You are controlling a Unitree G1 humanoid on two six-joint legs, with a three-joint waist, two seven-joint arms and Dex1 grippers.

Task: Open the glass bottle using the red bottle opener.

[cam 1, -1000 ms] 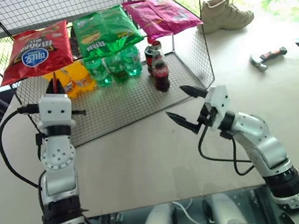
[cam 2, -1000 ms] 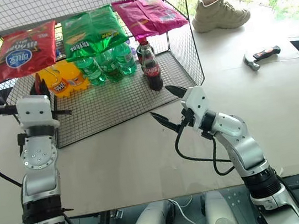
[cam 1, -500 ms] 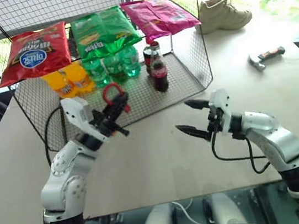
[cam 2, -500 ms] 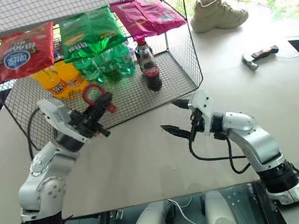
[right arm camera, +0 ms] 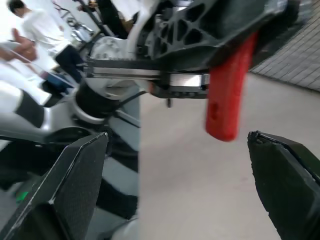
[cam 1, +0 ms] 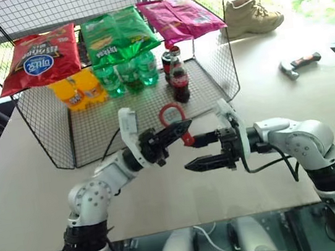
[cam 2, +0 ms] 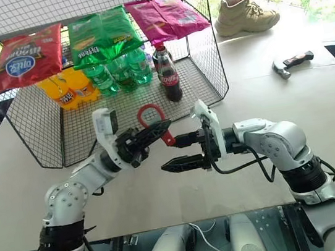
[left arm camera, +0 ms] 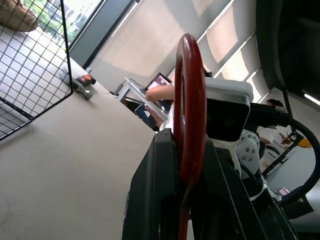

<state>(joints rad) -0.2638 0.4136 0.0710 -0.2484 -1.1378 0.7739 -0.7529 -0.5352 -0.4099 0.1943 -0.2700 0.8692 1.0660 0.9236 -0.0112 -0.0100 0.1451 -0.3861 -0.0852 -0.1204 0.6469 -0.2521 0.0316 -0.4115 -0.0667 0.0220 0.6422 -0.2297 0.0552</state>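
Note:
The red bottle opener [cam 1: 172, 116] hangs in the air over the table's middle, with my left gripper [cam 1: 179, 128] shut on it just below its ring head. Its handle end [right arm camera: 227, 100] pokes out past the fingers. My right gripper [cam 1: 197, 152] points left at it and stands open, one finger beside the handle's tip and the other lower down, nothing between them. In the left wrist view the opener [left arm camera: 191, 120] shows edge-on between my fingers. The glass bottle [cam 1: 179, 81] stands upright in the wire basket, well behind both grippers.
The wire basket [cam 1: 93, 126] holds orange and green bottles [cam 1: 124, 75], with chip bags [cam 1: 119, 35] lying on its top. A beige shoe [cam 1: 250, 15] and a hammer-like tool [cam 1: 299, 63] lie on the table at the right. People show in the background of the wrist views.
My left gripper swung right to the table's middle with the opener and rolled over. My right gripper turned to point left and drew back, its open fingers now beside the opener's handle.

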